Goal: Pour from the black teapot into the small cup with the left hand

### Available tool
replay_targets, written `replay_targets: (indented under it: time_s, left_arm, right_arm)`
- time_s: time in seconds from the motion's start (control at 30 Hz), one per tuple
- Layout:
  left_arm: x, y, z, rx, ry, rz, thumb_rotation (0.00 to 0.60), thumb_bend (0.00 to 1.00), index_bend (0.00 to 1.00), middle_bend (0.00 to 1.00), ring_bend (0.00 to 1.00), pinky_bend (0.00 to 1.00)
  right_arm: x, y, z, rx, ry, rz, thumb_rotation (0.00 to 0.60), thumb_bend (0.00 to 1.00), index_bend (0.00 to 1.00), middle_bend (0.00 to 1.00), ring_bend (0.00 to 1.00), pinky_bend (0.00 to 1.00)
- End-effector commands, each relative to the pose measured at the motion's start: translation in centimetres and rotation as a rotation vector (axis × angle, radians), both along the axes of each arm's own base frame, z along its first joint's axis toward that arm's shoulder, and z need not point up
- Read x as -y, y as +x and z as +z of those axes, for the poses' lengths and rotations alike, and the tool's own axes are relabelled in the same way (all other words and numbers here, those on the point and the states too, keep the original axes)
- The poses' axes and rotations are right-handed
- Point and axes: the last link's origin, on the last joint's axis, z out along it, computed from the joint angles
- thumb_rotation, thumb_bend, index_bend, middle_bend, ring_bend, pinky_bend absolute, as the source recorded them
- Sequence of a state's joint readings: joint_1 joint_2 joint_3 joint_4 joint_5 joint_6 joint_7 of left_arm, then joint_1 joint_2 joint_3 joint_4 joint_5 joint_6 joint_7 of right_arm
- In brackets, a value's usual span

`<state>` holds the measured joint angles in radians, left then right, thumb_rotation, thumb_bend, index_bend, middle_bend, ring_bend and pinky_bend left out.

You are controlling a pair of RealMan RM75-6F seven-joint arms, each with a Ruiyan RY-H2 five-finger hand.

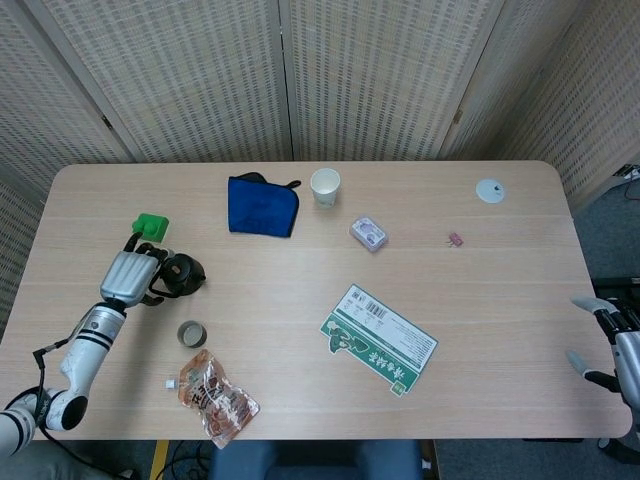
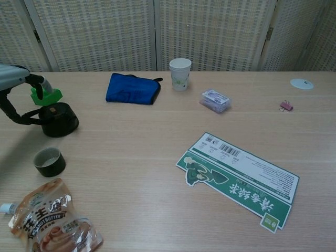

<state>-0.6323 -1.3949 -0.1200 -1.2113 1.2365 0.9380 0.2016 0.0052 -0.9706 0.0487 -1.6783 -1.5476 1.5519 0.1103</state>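
Note:
The black teapot (image 1: 185, 273) (image 2: 59, 119) stands upright at the left of the table, and my left hand (image 1: 128, 276) (image 2: 12, 86) grips its handle from the left side. The small dark cup (image 1: 191, 333) (image 2: 49, 161) sits on the table nearer the front edge than the teapot, apart from it and open side up. Whether the teapot touches the table I cannot tell. My right hand (image 1: 610, 345) hangs past the table's right edge, fingers apart and holding nothing.
A green block (image 1: 151, 226) (image 2: 45, 95) lies just behind the teapot. A snack pouch (image 1: 216, 398) lies in front of the cup. Further right are a blue pouch (image 1: 262, 205), a paper cup (image 1: 325, 186), a small purple box (image 1: 368, 233) and a green-white card (image 1: 379, 338).

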Motion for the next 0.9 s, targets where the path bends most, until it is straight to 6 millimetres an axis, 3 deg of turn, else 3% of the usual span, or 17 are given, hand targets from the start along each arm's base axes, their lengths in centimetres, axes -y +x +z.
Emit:
replay_targets:
  time_s: [0.03,0.3,0.9]
  left_arm:
    - [1.3,-0.2,0.6,0.041,-0.002,-0.014,0.600,0.11,0.28,0.33,0.20,0.00]
    - [3.0,-1.0,0.8,0.091,-0.040,-0.045,0.600,0.11,0.34,0.33,0.22,0.00]
    - [3.1,-2.1,-0.3,0.066,-0.072,-0.037,0.600,0.11,0.39,0.33,0.24,0.00]
  right_arm:
    - [0.1,0.1,0.0,0.000,0.001,0.003,0.600,0.19,0.26,0.29,0.20,0.19]
    - [0.1,0.3,-0.1,-0.001,0.004,0.013,0.600,0.19,0.26,0.29,0.20,0.19]
    - [-0.3,0.4,0.1,-0.006,-0.005,0.005,0.600,0.19,0.26,0.29,0.20,0.19]
